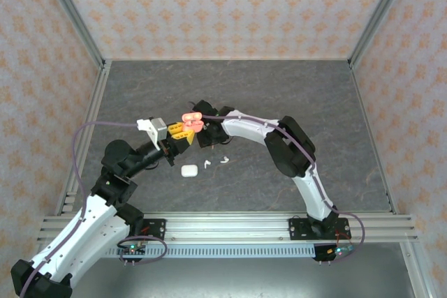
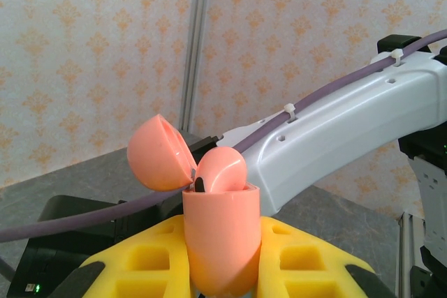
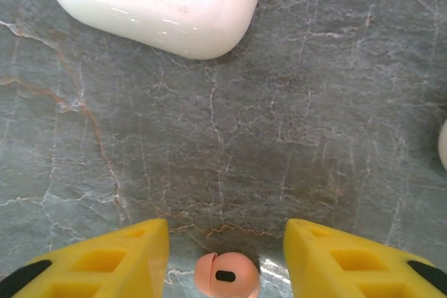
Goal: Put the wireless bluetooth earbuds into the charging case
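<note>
While the left gripper (image 2: 222, 246) clamps the open pink case (image 2: 221, 218), an earbud (image 2: 220, 170) sits inside.
Down at the table: right gripper (image 3: 225, 232), jaws apart around another earbud.

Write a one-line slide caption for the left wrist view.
Yellow fingers clamp an open coral-pink charging case, a pink earbud poking from its top.

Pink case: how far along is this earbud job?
Done: the left gripper holds the coral-pink plastic charging case, lid open. In hand: one coral-pink earbud stands in it, head sticking up; the right gripper is open. To do: two small white earbuds lie on the grey table near a white rounded case.
</note>
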### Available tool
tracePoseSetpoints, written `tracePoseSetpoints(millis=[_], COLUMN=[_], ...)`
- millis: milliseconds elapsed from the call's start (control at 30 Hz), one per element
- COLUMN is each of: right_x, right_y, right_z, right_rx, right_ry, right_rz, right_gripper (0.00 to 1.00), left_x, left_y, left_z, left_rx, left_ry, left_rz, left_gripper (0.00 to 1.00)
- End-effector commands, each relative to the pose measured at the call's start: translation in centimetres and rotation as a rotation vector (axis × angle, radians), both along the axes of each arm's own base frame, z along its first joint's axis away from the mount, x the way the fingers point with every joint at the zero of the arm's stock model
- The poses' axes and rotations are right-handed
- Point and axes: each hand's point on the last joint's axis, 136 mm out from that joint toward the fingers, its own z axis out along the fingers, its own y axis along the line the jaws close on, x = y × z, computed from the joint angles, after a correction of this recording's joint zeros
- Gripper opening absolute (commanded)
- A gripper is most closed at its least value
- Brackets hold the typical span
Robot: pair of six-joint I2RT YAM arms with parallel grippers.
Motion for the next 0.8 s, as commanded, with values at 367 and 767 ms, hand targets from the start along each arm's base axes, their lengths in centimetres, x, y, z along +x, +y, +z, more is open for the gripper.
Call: tracePoseSetpoints(millis=[367, 767], right_x=[-1.7, -2.3], right_y=[-1.2, -1.8], right_z=[-1.3, -1.9], right_rx=[-0.139, -0.194], right_ry=[0.009, 0.008], right_rz=[0.053, 0.075], right_gripper=[0.41, 0.31], left_x=[-0.5, -0.4], left_y=[0.1, 0.1], left_z=[2.2, 2.1], left_rx=[-0.013, -0.012], left_ry=[-0.061, -0.06], left_rz=[-0.003, 0.003], left_gripper=[0.0, 0.0])
